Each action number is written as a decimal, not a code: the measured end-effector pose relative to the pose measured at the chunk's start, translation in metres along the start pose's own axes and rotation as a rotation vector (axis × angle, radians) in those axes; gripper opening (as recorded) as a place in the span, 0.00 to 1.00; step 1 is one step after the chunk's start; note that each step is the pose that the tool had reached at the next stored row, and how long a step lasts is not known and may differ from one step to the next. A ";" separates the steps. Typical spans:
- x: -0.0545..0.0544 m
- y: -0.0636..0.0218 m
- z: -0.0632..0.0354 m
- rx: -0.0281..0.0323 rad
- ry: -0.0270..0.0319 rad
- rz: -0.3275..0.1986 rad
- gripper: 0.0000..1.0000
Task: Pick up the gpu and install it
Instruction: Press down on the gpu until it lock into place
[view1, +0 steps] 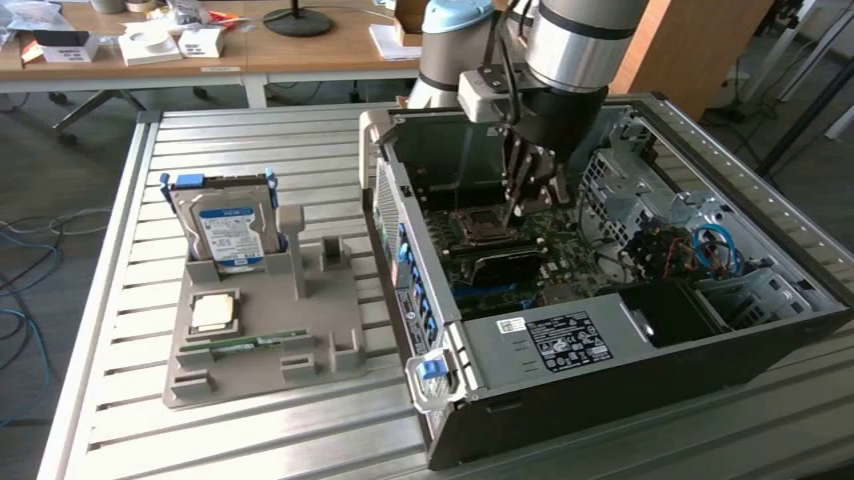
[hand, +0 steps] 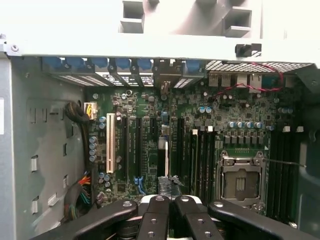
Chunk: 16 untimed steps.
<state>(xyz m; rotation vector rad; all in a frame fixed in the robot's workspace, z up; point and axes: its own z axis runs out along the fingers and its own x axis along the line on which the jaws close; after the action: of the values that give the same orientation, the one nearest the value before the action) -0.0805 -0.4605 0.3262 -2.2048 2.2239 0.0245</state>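
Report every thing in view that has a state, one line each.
gripper: shut on nothing, inside the computer case.
gpu: edge-on over the motherboard slots; cannot tell whether it is seated.
computer case: side open.
processor socket: empty.
hard drive: upright in the grey holder.
memory stick: lying flat in the grey holder.

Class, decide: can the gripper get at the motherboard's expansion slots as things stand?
Probably yes: the case lies open, and the gripper, shut on nothing, hangs above the slots, only the gpu between.
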 end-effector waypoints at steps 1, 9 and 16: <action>0.000 0.0000 0.0017 0.0006 0.0001 0.001 0.11; 0.000 -0.0001 0.0153 0.0035 0.0068 0.010 0.11; 0.000 -0.0001 0.0250 0.0084 0.0150 0.022 0.11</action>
<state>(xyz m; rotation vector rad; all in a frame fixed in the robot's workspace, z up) -0.0805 -0.4604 0.3011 -2.1840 2.2513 -0.0012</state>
